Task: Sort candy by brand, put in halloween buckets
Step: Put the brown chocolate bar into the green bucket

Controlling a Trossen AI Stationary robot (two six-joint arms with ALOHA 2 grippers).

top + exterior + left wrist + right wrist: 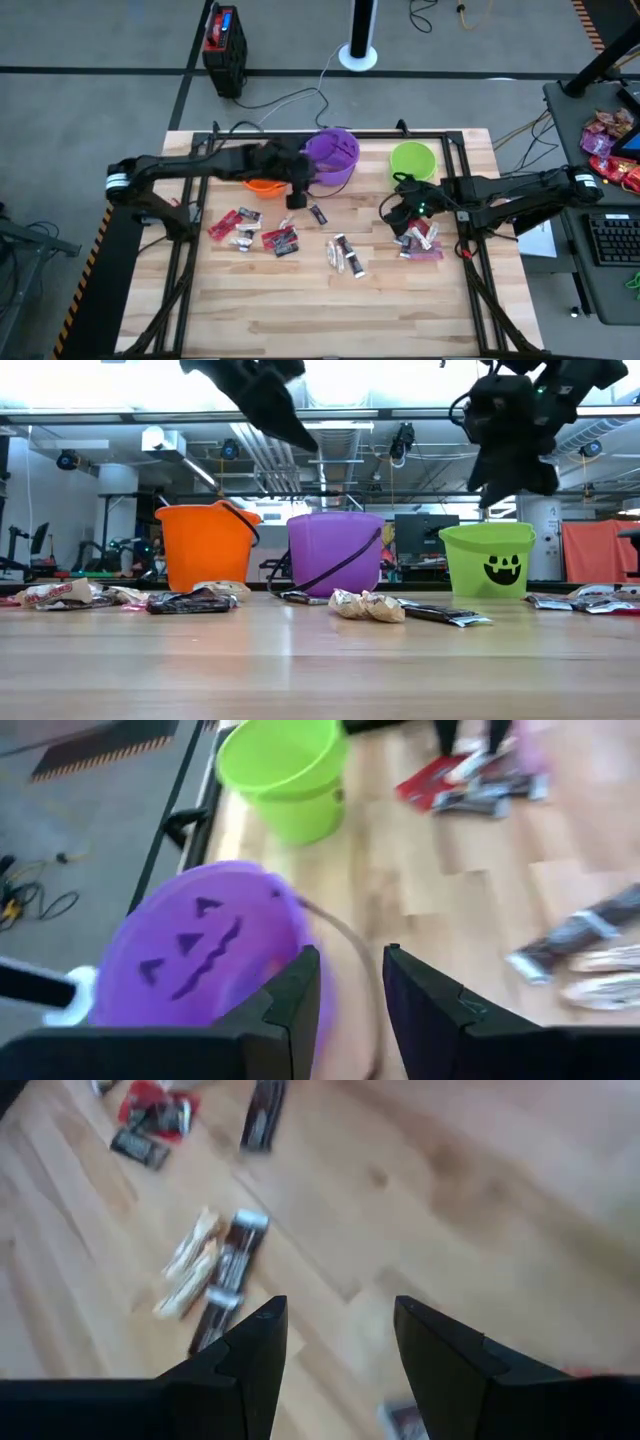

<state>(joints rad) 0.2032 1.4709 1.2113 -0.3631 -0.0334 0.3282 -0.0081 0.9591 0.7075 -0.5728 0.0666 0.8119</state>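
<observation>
Three buckets stand on their bases along the far part of the table: orange (264, 186), half under my left arm, purple (335, 155) and lime green (412, 160). Small wrapped candy pieces lie flat in loose groups: red and silver ones (238, 226), red and dark ones (281, 240), pale and dark ones (345, 255), a single dark bar (318, 213) and a reddish group (421, 240). My left gripper (297, 199) hovers open beside the purple bucket (200, 960), holding nothing. My right gripper (395, 212) hangs open and empty above the table, between the green bucket and the reddish group.
A black metal frame (470, 250) runs round the table's edges. Bare wood fills the near half of the table (320, 315). A heap of larger red and pink bags (610, 140) lies on a side desk to the right, off the table.
</observation>
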